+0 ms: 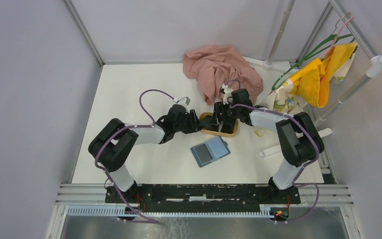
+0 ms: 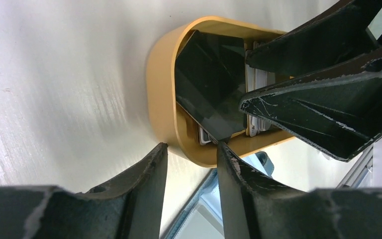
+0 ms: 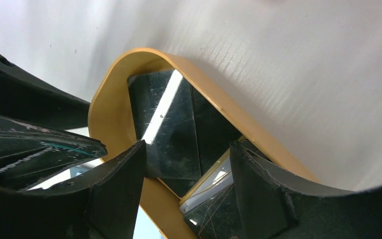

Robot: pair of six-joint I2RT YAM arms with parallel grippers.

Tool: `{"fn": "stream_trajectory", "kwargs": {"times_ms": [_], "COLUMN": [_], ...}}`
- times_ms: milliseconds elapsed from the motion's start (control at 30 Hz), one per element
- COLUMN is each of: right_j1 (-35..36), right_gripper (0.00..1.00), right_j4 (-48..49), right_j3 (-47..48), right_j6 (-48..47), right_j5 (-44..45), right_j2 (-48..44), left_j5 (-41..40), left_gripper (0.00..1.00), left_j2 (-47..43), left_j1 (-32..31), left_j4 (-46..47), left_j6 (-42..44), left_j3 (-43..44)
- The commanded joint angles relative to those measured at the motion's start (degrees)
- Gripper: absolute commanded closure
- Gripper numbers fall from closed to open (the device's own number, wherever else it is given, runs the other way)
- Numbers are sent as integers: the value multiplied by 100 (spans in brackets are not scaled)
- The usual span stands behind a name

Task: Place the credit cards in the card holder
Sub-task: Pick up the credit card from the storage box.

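Desk (image 1: 139, 99) seen from above: an oval tan tray (image 1: 235, 132) sits near the middle, and the open blue card holder (image 1: 214, 148) lies flat just in front of it, apart from it. A dark grey rectangle covers the holder's left half, and I cannot tell whether that is a card. The left end effector (image 1: 199, 123) reaches to the tray's left end, and the right end effector (image 1: 221, 119) hangs over the tray's middle. A pink cloth (image 1: 219, 67) is heaped behind the tray, and a yellow cloth (image 1: 323, 74) hangs at the right. From the left wrist, the black credit cards (image 2: 209, 84) lie stacked and skewed inside the tray (image 2: 161, 99). The left end effector (image 2: 191, 149) has its fingers (image 2: 144, 179) apart at the tray's near wall, clamped on nothing. The right end effector's fingers (image 2: 318, 104) slant down onto the cards from the right. From the right wrist, the right end effector (image 3: 189, 159) stands spread just above the cards (image 3: 164, 119), its fingers (image 3: 258, 184) on either side of the stack and gripping nothing. The left end effector (image 3: 30, 144) shows at the left edge.
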Motion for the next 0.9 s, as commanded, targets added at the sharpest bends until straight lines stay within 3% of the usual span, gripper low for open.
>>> {"fn": "stream_trajectory", "kwargs": {"times_ms": [0, 133, 333, 500, 867], "right_j1": [15, 16, 19, 14, -59], "right_gripper": [31, 31, 36, 44, 53], "right_j4": [4, 197, 570, 1025, 1687], "right_j3": [-117, -98, -163, -296, -479], "right_j6": [646, 842, 981, 1195, 1774], "right_j5": [254, 170, -622, -1223, -1957], "right_j2": [39, 117, 171, 88, 43], "left_j5": [294, 420, 597, 638, 708], "left_gripper": [54, 58, 63, 64, 65], "left_j2": [105, 165, 282, 303, 310], "left_j1": [-8, -2, -9, -3, -4], "left_j4": [354, 451, 573, 609, 671], "left_j6": [117, 101, 40, 12, -23], "left_j3": [255, 278, 284, 275, 248]}}
